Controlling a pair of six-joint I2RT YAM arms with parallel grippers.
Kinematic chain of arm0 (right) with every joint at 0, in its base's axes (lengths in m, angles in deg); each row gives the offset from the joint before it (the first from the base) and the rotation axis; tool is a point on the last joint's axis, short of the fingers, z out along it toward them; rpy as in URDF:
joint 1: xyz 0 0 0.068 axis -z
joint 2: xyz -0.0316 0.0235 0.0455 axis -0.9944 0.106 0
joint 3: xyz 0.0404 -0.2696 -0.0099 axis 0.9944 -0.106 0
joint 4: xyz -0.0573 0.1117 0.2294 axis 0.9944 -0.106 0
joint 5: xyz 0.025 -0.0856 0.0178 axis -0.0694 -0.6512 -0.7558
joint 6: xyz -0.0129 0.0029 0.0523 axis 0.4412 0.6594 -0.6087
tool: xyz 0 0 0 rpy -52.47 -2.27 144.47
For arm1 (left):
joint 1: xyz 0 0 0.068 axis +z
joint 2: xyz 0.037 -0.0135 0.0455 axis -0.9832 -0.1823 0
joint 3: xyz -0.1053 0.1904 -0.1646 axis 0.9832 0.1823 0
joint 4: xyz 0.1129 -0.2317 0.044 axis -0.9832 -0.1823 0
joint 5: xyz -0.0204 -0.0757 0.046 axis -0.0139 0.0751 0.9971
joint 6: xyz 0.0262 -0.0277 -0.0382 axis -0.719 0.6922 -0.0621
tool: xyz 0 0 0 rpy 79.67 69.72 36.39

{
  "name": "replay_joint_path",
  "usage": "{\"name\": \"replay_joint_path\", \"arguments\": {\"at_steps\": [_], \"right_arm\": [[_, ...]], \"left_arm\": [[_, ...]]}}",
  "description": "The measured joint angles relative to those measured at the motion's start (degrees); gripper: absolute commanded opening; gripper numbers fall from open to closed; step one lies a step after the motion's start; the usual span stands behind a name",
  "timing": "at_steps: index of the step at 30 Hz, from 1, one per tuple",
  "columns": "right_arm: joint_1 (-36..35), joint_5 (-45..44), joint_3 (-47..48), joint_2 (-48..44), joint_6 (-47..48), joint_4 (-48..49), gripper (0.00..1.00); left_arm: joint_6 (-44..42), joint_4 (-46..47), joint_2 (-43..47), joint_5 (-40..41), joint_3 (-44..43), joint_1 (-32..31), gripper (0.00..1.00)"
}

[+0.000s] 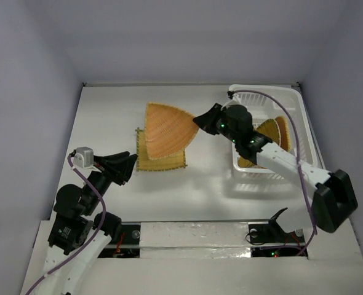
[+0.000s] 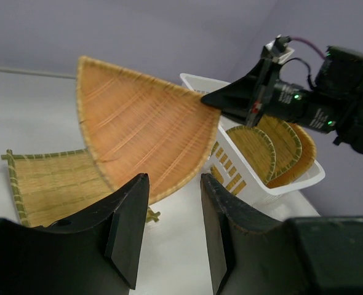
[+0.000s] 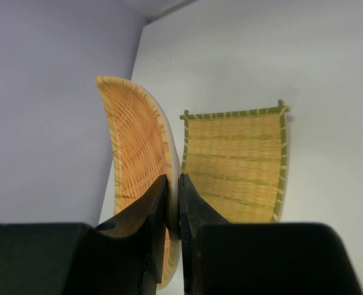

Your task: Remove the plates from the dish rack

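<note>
My right gripper (image 1: 201,119) is shut on the rim of a rounded-triangle woven plate (image 1: 167,129) and holds it tilted above the table, over a square woven plate (image 1: 146,157) that lies flat. In the right wrist view the jaws (image 3: 173,184) pinch the triangle plate's edge (image 3: 135,147), with the square plate (image 3: 237,163) below. The white dish rack (image 1: 304,132) at the right holds three more plates (image 1: 274,130) on edge. My left gripper (image 1: 129,161) is open and empty, left of the square plate. The left wrist view shows the triangle plate (image 2: 138,123), the square plate (image 2: 46,184) and the rack (image 2: 255,181).
Grey walls enclose the white table (image 1: 107,117) on three sides. The rack stands against the right wall. The right arm's purple cable (image 1: 295,135) arcs over the rack.
</note>
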Motion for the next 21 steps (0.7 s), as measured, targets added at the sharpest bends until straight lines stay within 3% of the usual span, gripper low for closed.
{"name": "replay_joint_path", "arguments": {"at_steps": [8, 21], "right_arm": [[-3.6, 0.0, -1.7, 15.4, -7.6, 12.9, 0.00], [-5.3, -1.3, -4.6, 26.0, -12.5, 21.4, 0.00]], "left_arm": [[0.0, -0.1, -0.4, 0.4, 0.0, 0.9, 0.36], [0.0, 0.0, -1.0, 0.5, 0.0, 2.0, 0.36]]}}
